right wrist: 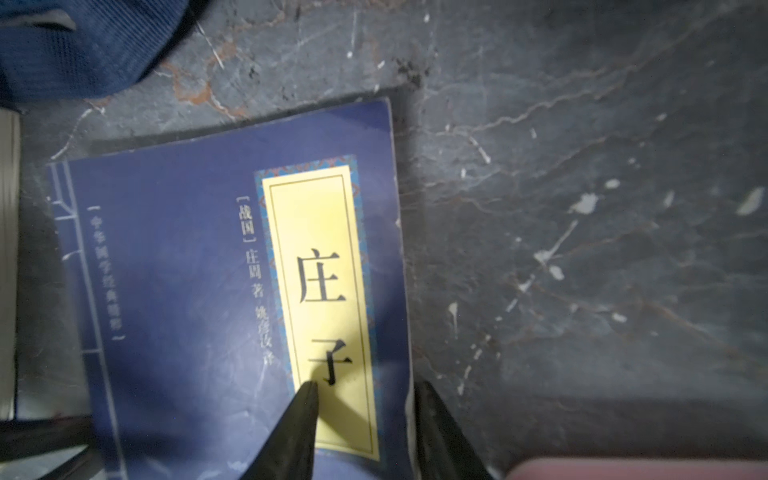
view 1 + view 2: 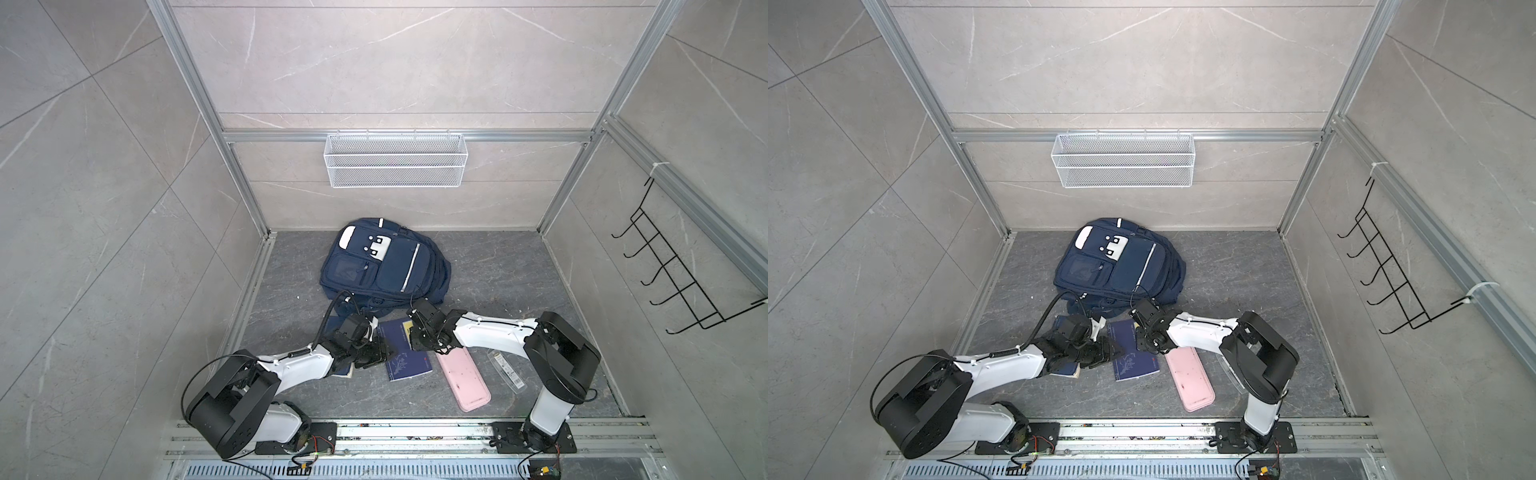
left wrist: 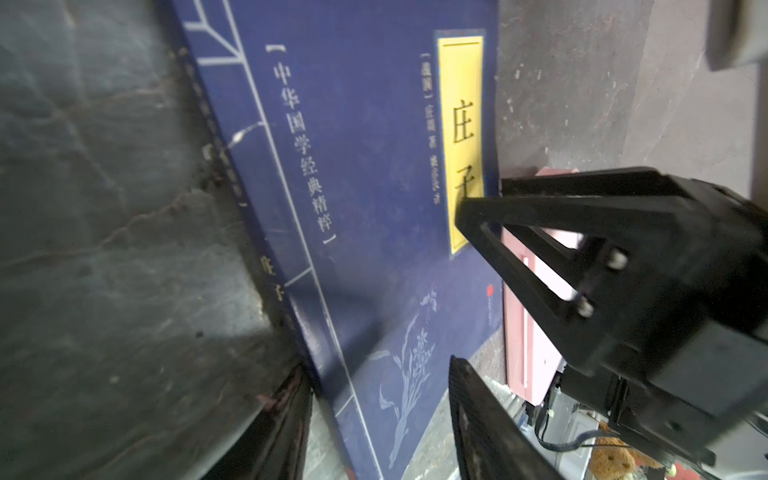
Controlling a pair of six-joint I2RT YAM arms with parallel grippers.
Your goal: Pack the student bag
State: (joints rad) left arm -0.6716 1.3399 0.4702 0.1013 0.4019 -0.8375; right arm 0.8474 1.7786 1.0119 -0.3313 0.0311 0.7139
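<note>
The student bag (image 2: 384, 266) (image 2: 1121, 266), a navy backpack with white patches, lies flat on the floor at the back; a corner of it shows in the right wrist view (image 1: 75, 50). In front of it lies a blue book (image 2: 405, 353) (image 3: 353, 166) (image 1: 187, 270) with a yellow title label. My left gripper (image 2: 376, 353) (image 3: 380, 370) is open and low, with the book's spine edge between its fingers. My right gripper (image 2: 415, 336) (image 1: 365, 386) is open at the opposite edge, one finger (image 1: 299, 415) over the cover and one just off the page edge.
A pink pencil case (image 2: 463, 380) (image 2: 1190, 382) and a clear ruler pack (image 2: 507, 370) lie right of the book. A second book (image 2: 344, 370) sits under my left arm. A white wire basket (image 2: 392, 160) hangs on the back wall, black hooks (image 2: 681, 274) on the right wall.
</note>
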